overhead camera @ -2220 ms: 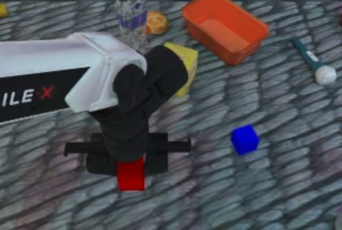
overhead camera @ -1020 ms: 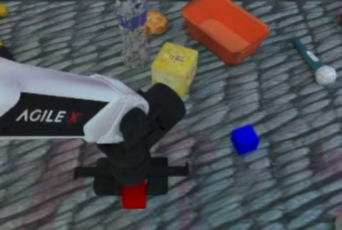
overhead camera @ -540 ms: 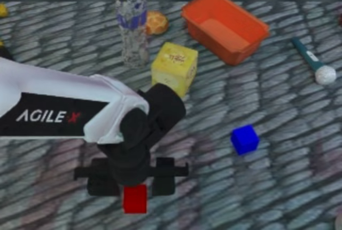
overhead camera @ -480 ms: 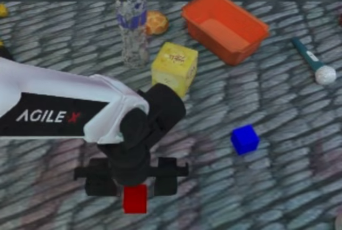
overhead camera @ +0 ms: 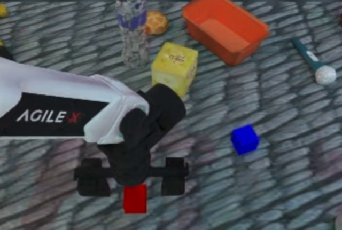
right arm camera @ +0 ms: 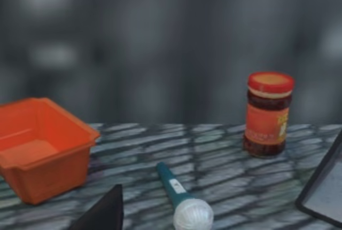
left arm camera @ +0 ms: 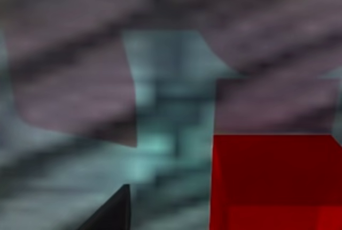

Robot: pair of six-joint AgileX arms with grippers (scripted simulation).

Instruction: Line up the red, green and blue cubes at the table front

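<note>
Left gripper (overhead camera: 132, 183) low at the desk (overhead camera: 278, 187) front, fingers (overhead camera: 175, 176) spread wide beside the red cube (overhead camera: 134, 198), blue cube (overhead camera: 245, 139) well apart to its right

Worktop (overhead camera: 299, 187): grey-blue woven oval strokes, faint pinkish patches, filling the top view.
Backdrop (right arm camera: 160, 43): blurred dark grey wall beyond the worktop's far edge, at 12 o'clock.
</note>
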